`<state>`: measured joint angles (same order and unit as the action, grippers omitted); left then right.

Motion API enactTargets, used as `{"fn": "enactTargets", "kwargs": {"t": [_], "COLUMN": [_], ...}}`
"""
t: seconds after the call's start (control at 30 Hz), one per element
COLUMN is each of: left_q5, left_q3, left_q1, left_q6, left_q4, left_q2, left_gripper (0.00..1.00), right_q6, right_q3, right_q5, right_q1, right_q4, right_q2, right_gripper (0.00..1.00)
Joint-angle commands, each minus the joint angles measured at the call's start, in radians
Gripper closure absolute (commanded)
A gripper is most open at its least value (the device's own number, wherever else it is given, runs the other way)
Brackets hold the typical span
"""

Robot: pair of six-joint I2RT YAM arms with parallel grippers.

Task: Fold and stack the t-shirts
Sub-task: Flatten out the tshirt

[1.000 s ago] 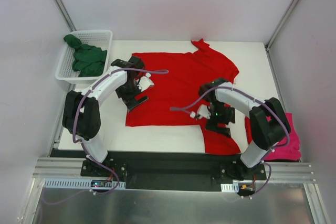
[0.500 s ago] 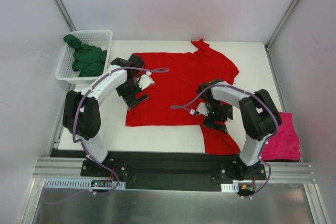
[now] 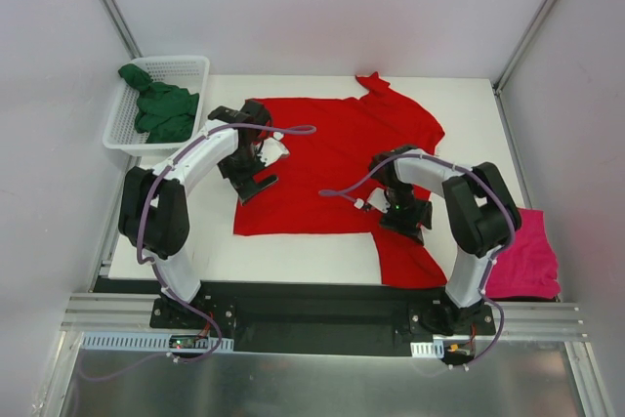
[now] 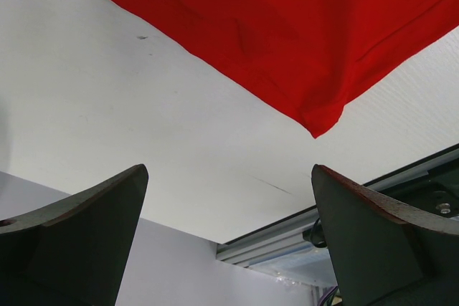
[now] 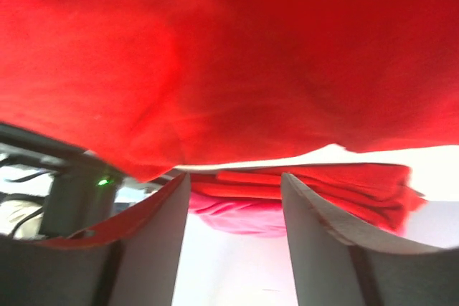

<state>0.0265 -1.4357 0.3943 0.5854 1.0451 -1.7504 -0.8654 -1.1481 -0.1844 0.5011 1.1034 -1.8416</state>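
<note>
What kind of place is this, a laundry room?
Probably a robot lab booth, not a home: a left arm and right arm bolted by a metal rail, plain white walls around a table, a red t-shirt spread on it.

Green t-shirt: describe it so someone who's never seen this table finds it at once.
At the far left corner of the white table sits a white mesh basket. The dark green t-shirt lies crumpled inside it, unlike the red t-shirt spread across the table and the pink t-shirt at the near right.
</note>
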Motion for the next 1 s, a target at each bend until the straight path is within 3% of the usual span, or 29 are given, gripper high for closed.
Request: {"fn": "enactTargets", "kwargs": {"t": [0.0, 0.37, 0.6, 0.97], "left_q5": [-0.022, -0.019, -0.016, -0.014], "left_q3": [-0.006, -0.003, 0.001, 0.004], "left_q1": [0.009, 0.009, 0.009, 0.009], "left_q6": [0.004, 0.007, 0.004, -0.004], "left_q4": [0.024, 0.021, 0.023, 0.029], "left_q2": [-0.001, -0.006, -0.006, -0.011], "left_gripper": [0.01, 0.01, 0.01, 0.01], "right_q6": [0.035, 0.043, 0.034, 0.040], "right_q3": [0.005, -0.025, 0.010, 0.152], "right_q5": [0.108, 0.405, 0.450, 0.494], "right_q1": [-0.022, -0.185, -0.309, -0.392], "right_q4": [0.119, 0.250, 0.188, -0.036], "right_q2": [0.062, 0.048, 0.073, 0.244], "right_gripper": [0.47, 0.48, 0.49, 0.50]}}
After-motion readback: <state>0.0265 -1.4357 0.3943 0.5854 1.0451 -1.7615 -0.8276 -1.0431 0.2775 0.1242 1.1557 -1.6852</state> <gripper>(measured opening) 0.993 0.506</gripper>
